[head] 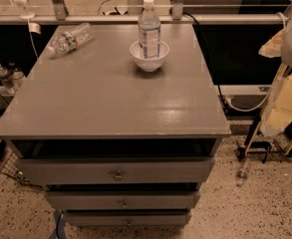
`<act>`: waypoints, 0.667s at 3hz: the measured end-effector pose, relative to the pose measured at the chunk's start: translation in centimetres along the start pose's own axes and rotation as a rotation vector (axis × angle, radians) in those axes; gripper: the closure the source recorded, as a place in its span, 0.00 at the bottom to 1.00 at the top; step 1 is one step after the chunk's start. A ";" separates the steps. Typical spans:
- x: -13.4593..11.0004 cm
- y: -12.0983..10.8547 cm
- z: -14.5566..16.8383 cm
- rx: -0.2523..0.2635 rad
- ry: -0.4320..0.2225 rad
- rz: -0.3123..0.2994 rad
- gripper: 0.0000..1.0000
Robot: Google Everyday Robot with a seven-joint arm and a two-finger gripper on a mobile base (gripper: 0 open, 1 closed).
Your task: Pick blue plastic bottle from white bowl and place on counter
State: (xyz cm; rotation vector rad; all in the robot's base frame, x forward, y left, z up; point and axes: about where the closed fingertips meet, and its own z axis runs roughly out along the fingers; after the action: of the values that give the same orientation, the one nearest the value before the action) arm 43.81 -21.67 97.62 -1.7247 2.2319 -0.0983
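Note:
The blue plastic bottle (149,30), clear with a white cap and a blue-and-white label, stands upright in the white bowl (149,57). The bowl sits at the back middle of the grey counter (110,101). My gripper (281,106) hangs at the right edge of the view, beside the counter and off its top. It is well to the right of the bowl and nearer to me, touching nothing on the counter.
A clear bottle with a reddish label (71,38) lies on its side at the counter's back left. The three drawers (116,173) stand slightly open below. Small bottles (3,76) stand on a ledge at left. Another bottle (241,173) lies on the floor at right.

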 end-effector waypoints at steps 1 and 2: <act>0.0 0.0 0.0 0.000 0.000 0.000 0.00; -0.2 -0.3 0.0 0.014 -0.014 0.014 0.00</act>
State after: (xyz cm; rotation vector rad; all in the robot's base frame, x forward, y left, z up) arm 44.14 -21.60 97.73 -1.6967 2.2275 -0.0981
